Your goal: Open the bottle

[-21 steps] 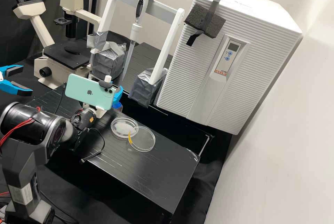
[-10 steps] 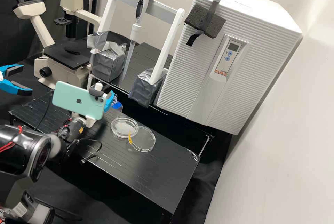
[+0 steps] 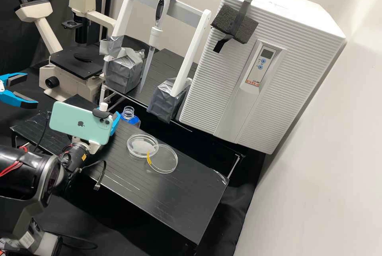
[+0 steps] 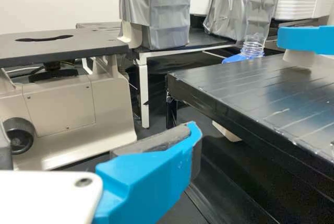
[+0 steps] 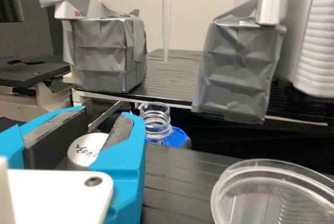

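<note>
Platform (image 3: 167, 192), black, raised: my reference. Left gripper (image 3: 15, 89), well apart from the platform, fingers spread, holding nothing. Right gripper (image 5: 99, 127), over the platform's far edge, fingers clamped on the cap (image 5: 86, 151). Bottle (image 5: 155, 118), neck bare, at that same far edge, just beside the right gripper. I judge the opening done, the parting too: the cap is off and clear of the neck.

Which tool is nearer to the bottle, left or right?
Right. The right tool, holding the cap, is just beside the bottle; the left tool is far off, near the microscope.
</note>
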